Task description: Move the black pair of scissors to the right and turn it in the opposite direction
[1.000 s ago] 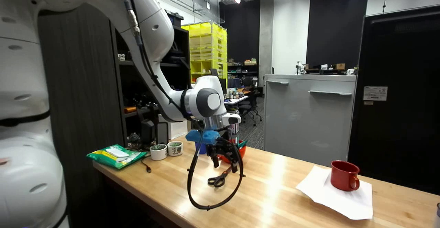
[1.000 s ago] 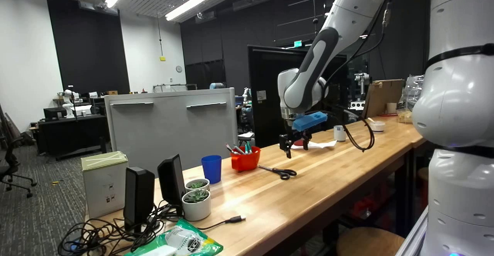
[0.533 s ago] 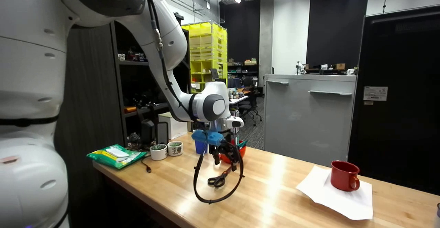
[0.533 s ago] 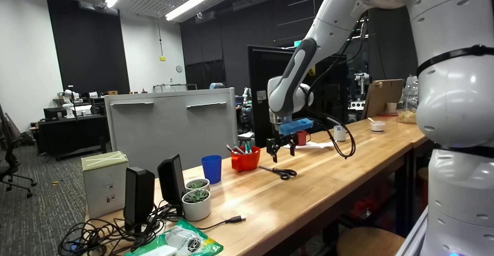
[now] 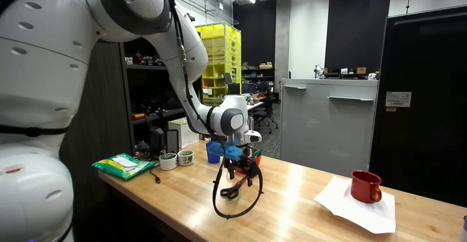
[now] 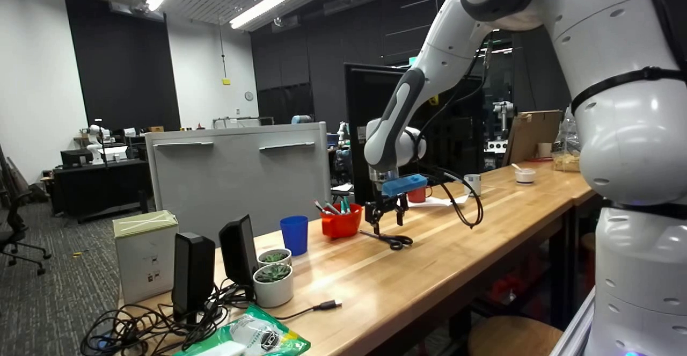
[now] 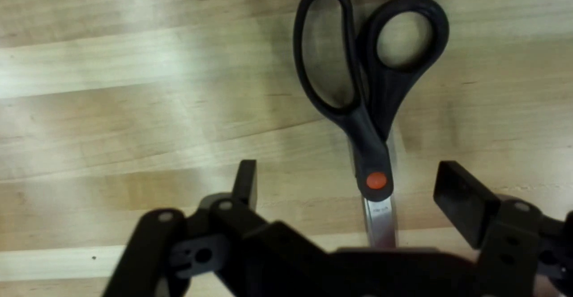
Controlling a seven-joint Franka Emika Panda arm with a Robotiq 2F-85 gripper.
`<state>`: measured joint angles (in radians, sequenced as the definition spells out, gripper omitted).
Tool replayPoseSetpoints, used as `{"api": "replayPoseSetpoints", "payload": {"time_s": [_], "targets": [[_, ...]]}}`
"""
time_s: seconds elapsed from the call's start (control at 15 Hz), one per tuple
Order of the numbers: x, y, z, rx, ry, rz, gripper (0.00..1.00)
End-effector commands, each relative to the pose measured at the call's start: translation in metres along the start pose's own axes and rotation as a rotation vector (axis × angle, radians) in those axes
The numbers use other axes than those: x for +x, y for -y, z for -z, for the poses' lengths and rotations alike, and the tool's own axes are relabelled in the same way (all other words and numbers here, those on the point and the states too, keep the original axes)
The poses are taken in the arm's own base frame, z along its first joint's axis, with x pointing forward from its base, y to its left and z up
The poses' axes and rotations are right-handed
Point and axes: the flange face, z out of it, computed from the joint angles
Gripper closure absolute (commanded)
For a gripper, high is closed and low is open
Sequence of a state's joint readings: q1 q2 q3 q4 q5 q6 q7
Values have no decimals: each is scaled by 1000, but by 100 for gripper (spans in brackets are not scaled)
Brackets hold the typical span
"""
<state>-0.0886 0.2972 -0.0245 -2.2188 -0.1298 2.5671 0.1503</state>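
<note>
Black scissors (image 7: 365, 138) are seen on the wooden table (image 7: 134, 131), beneath the widely spread gripper (image 7: 348, 178); nothing is held; approach is judged nearly done; grasp, rightward move and turn are left.

- We see a Franka Panda arm (image 6: 585, 39) in glossy white, dotted with grey oval recesses (image 5: 54, 195)
- Black bands (image 5: 33, 131) circle its thick lower segments (image 6: 633, 157)
- Dark grey rings (image 5: 225, 122) frame its round white caps (image 5: 237, 121)
- We can trace a black cable (image 5: 186, 77) along the forearm (image 5: 193, 45), with a silver connector (image 5: 183, 56) on it
- We spot a looped cable (image 5: 228, 217), also black, with small ties (image 5: 215, 181) on it
- We see a bright blue box-shaped block (image 6: 404, 185) above the Robotiq gripper (image 7: 351, 189)
- That gripper is mostly black, with blocky fingers (image 7: 468, 198) and round grey screw heads (image 7: 226, 205)
</note>
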Motion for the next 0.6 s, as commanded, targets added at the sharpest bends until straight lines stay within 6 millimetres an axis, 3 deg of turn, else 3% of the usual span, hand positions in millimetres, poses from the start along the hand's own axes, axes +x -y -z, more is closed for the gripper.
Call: {"api": "replayPoseSetpoints", "payload": {"time_s": [0.0,0.4,0.47,0.53], "targets": [[13,5,-13,12,40,27,0],[18,7,-32,8,95,52,0],[19,6,-31,9,101,52,25],[18,6,-31,12,108,52,27]]}}
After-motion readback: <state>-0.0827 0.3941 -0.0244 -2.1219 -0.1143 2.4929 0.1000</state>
